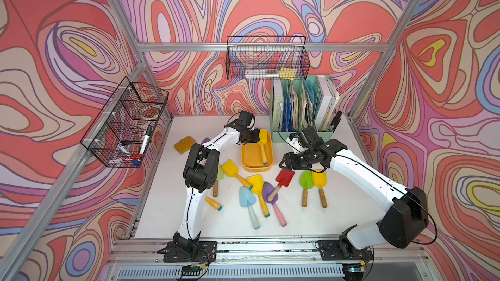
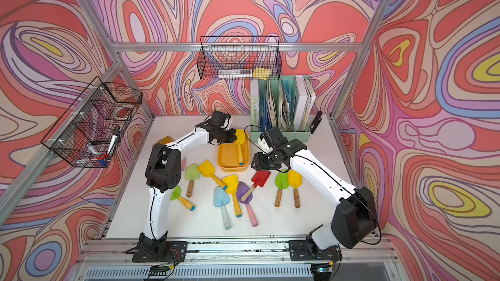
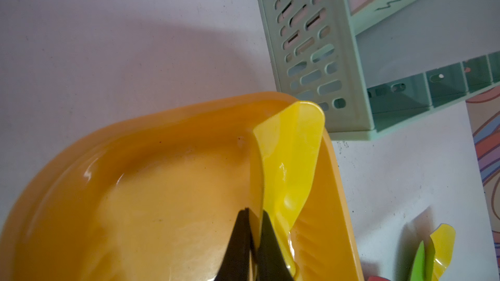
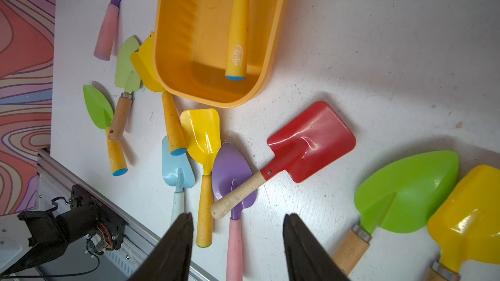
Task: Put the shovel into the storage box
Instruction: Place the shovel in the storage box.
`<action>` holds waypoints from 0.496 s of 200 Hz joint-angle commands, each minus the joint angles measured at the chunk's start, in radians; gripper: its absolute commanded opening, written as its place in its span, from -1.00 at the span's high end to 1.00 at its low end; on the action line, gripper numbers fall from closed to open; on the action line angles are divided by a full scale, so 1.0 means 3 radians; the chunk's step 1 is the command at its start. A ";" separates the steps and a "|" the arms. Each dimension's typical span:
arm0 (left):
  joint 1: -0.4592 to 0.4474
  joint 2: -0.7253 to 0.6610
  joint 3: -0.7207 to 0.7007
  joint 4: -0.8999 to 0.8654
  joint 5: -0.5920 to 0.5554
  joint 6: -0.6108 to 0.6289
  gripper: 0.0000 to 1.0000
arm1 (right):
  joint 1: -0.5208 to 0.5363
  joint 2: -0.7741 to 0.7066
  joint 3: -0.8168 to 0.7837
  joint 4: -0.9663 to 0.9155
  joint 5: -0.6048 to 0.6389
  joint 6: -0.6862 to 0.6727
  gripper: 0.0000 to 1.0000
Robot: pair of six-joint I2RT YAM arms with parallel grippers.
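Shovel (image 1: 263, 145) lies inside the box (image 1: 249, 158), its blade tipped up at the far rim, where the left pincer (image 3: 255, 212) is clamped shut on the blade's edge. The handle runs back from that pincer along the box's length. Right pincer (image 4: 238, 216) hangs half open, empty, above a red shovel (image 4: 311, 141).

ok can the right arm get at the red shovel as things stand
Probably yes: the right pincer hangs open near the red shovel, and nothing lies over it; its wooden handle just rests across the blade of the purple shovel.
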 commanded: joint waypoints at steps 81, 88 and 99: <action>0.0005 0.0386 0.0322 -0.0243 0.0108 0.0003 1.00 | 0.0021 0.0120 0.0006 0.0156 -0.0114 0.0031 -0.08; 0.0002 0.0395 0.0330 -0.0252 0.0108 -0.0003 1.00 | 0.0017 0.0130 0.0009 0.0168 -0.0134 0.0032 -0.09; 0.0001 0.0397 0.0325 -0.0269 0.0111 -0.0006 1.00 | 0.0020 0.0138 0.0010 0.0175 -0.0147 0.0033 -0.09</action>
